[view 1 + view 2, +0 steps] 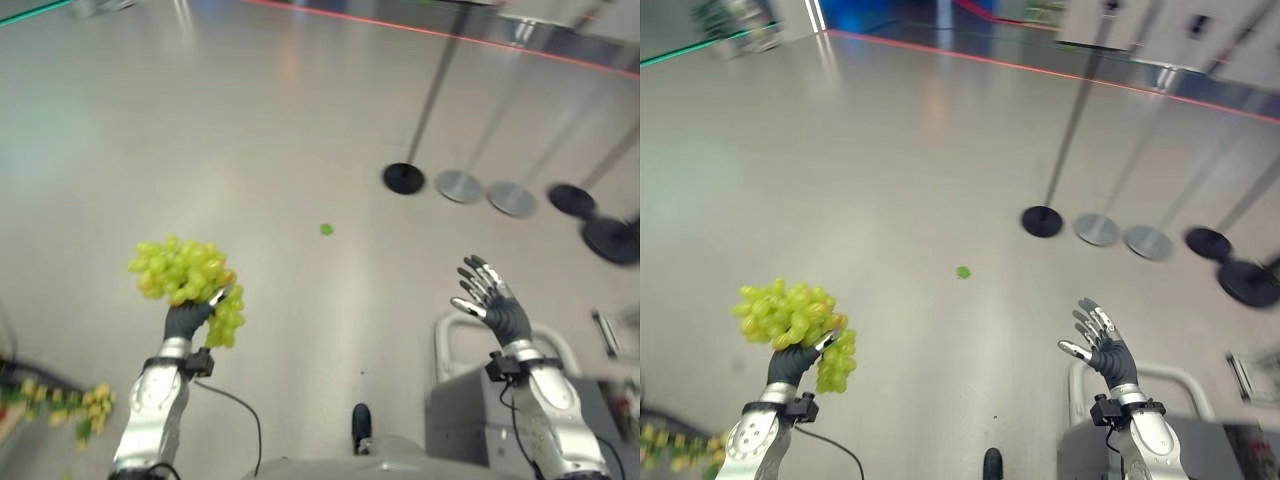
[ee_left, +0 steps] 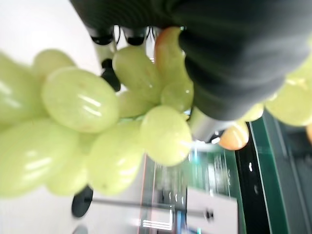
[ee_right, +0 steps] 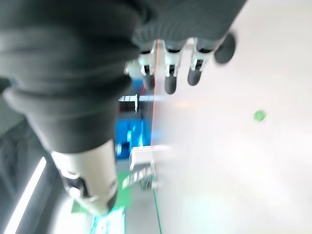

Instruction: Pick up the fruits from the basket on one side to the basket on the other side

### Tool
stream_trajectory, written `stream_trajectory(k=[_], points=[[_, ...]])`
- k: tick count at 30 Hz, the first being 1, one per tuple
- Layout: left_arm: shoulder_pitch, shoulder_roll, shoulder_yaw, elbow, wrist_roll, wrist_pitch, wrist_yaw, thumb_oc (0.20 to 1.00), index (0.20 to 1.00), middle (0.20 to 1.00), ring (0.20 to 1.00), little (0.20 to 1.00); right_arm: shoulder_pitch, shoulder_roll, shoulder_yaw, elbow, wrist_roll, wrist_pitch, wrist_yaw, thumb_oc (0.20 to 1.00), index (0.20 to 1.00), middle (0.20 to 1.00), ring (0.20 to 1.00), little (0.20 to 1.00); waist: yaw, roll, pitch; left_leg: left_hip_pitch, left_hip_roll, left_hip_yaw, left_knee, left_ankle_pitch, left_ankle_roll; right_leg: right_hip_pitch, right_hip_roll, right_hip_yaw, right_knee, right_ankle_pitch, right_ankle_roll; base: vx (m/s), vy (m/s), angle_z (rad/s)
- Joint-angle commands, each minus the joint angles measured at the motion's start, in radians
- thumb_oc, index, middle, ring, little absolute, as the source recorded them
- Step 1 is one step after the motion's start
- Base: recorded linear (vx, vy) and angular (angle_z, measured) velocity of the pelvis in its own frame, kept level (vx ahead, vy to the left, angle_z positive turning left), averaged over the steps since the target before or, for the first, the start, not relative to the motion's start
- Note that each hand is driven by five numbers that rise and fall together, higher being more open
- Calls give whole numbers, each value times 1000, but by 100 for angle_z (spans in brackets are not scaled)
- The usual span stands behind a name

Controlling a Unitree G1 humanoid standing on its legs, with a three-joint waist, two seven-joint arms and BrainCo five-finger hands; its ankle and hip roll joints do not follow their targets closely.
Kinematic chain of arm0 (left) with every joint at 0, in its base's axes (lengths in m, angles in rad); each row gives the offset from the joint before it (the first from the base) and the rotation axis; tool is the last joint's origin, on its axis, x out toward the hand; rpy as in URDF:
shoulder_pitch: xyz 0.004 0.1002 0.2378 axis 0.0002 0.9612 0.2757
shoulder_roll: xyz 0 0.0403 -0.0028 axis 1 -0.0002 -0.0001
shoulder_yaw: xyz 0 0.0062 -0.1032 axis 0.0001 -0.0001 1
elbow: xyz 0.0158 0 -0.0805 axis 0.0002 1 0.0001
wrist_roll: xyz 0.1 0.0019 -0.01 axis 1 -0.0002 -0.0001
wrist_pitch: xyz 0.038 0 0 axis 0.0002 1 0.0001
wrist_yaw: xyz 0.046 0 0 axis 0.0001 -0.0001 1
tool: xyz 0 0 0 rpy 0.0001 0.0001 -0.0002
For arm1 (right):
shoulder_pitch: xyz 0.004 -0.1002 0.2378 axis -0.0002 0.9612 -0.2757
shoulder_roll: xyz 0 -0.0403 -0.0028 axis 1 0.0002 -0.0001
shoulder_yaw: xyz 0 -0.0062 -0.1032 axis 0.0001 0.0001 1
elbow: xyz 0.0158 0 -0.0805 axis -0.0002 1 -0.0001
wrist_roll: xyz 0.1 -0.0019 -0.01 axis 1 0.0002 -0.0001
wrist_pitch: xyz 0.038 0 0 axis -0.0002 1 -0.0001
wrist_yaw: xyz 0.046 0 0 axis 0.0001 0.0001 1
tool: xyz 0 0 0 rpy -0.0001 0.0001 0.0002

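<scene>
Fingers of the left hand (image 1: 186, 318) curl round a bunch of green grapes (image 1: 185, 275), held up above the grey floor (image 1: 250, 130). The right hand (image 1: 497, 303) is raised with fingers spread, holding nothing. A small green bit (image 1: 326, 229) lies on the floor between them.

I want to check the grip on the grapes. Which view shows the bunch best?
The left eye view: the whole bunch of green grapes shows raised above the floor, with the left hand closed on it from below. The right eye view shows much the same. The left wrist view gives only close grapes past the hand's cover.
</scene>
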Motion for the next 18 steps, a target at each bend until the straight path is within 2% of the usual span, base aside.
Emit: stream_trajectory(k=[1,3,4,5,6,7,10,12,15,16,18], points=[[-64,40,26,-92,-38,-78,13,200,200,200,200,200,-20,-55,-31,-118,38,-65,-12,1000,1000,1000,1000,1000,1,27,37,-129,85,25,-82,203,-121,93,-81,-90,36,-154,136,-229,-142,136],[-65,35,25,-90,-30,-76,15,200,200,200,200,200,-48,-69,-27,-114,21,-69,-27,1000,1000,1000,1000,1000,17,41,49,-173,116,102,-131,261,-133,98,-79,-145,22,-162,131,-225,-64,123],[-71,30,28,-86,-23,-74,25,200,200,200,200,200,-53,-74,-37,-120,22,-71,-37,1000,1000,1000,1000,1000,0,46,55,-209,166,257,-152,288,-136,98,-92,-193,24,-167,136,-210,38,150],[-80,29,21,-78,-24,-67,23,200,200,200,200,200,-56,-74,-37,-115,11,-76,-53,1000,1000,1000,1000,1000,-21,46,50,-219,206,417,-177,297,-122,100,-110,-229,24,-164,146,-177,58,163],[-88,30,14,-77,-22,-64,25,200,200,200,200,200,-63,-72,-32,-108,-3,-82,-69,1000,1000,1000,1000,1000,-33,43,49,-225,247,544,-175,304,-123,101,-128,-256,22,-157,153,-158,66,171],[-87,30,15,-73,-25,-62,24,200,200,200,200,200,-63,-69,-31,-106,-20,-86,-81,1000,1000,1000,1000,1000,-36,42,50,-217,286,612,-158,306,-132,105,-142,-286,16,-153,153,-185,26,103],[-59,35,28,-91,-27,-67,4,200,200,200,200,200,-43,-71,-30,-101,-30,-68,-63,1000,1000,1000,1000,1000,-19,28,53,-162,303,593,-76,254,-138,139,-171,-357,-20,-124,143,-151,-18,57],[-62,30,25,-100,-33,-58,-11,200,200,200,200,200,-30,-63,-43,-86,-23,-66,-73,1000,1000,1000,1000,1000,-26,19,35,-106,322,678,-58,201,-141,142,-206,-433,-31,-103,146,-109,109,51],[-66,31,25,-97,-31,-56,-13,200,200,200,200,200,-27,-61,-48,-85,-30,-68,-80,1000,1000,1000,1000,1000,-34,24,28,-75,342,710,-54,168,-152,154,-212,-441,-27,-112,156,36,127,125],[-75,34,20,-99,-32,-53,-16,200,200,200,200,200,-24,-52,-60,-81,-33,-68,-93,1000,1000,1000,1000,1000,-46,28,19,-54,348,769,-49,146,-150,154,-243,-488,-12,-95,169,-37,245,101],[-84,39,6,-91,-27,-52,-15,200,200,200,200,200,-20,-43,-61,-67,-41,-68,-107,1000,1000,1000,1000,1000,-55,35,11,-56,344,814,-60,136,-145,153,-270,-518,5,-84,181,-27,300,146]])
